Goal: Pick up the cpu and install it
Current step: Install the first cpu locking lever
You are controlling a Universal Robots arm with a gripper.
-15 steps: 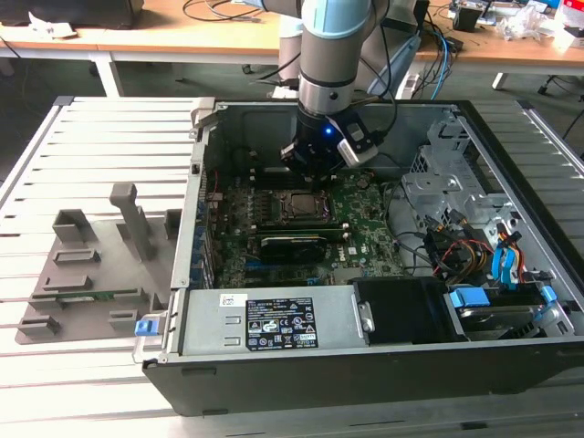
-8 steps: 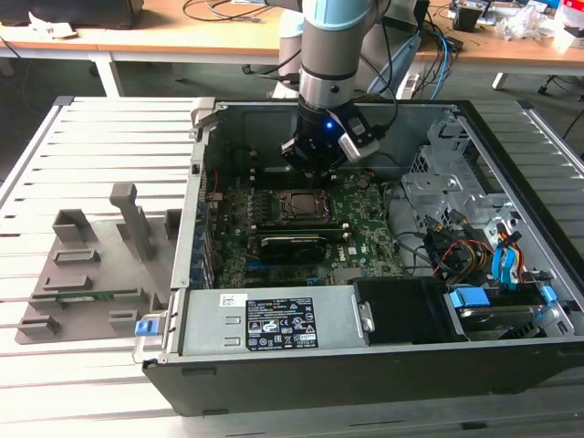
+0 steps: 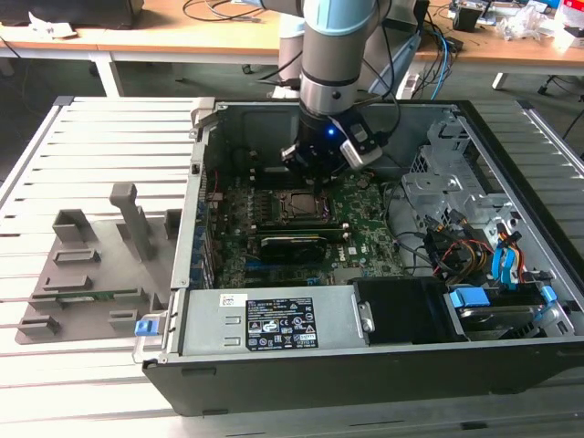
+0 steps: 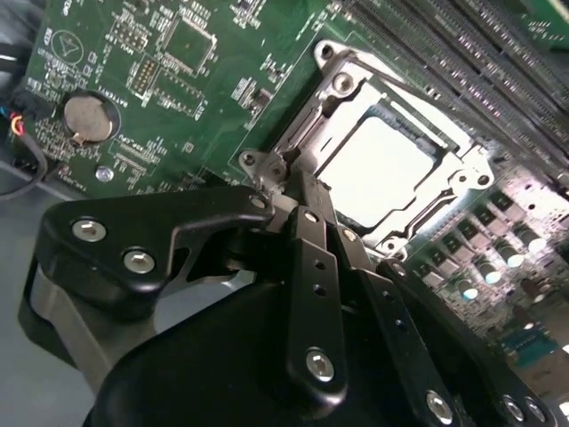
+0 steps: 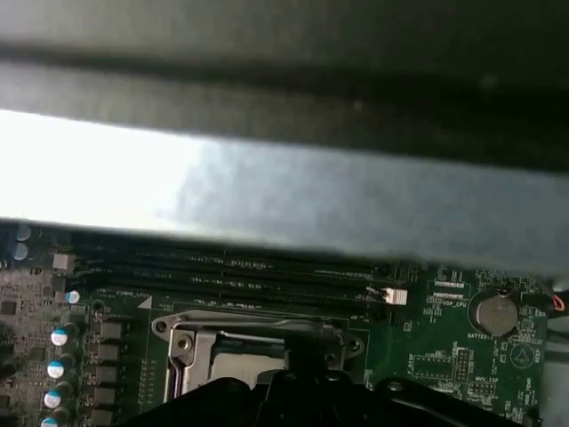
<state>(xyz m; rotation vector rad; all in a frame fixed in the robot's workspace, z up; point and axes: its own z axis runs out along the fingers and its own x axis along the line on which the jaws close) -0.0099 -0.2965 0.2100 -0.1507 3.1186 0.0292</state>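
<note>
Down inside the open computer case (image 3: 511, 164), the gripper (image 4: 307, 209) hangs just above the motherboard (image 3: 365, 214), its black fingers (image 4: 311, 267) drawn together into a narrow point with nothing between them. That point sits at the near corner of the socket frame (image 4: 471, 165), and the cpu (image 4: 378, 173) lies flat within the frame, its pale metal top glaring in the light; in the first wrist view the cpu (image 5: 244, 365) shows partly behind the dark gripper body. Memory slots (image 5: 231, 271) run along the board beside the socket, and a round coin battery (image 4: 89, 117) sits toward the board's edge. In the exterior view the arm (image 3: 338, 46) drops straight into the case from above. The case rests on a pale slatted table (image 3: 100, 155), with grey plastic holder blocks (image 3: 100, 265) standing on the table at the exterior view's left of the case. A wooden bench (image 3: 182, 27) with cables strewn across it runs along the back of the room.
</note>
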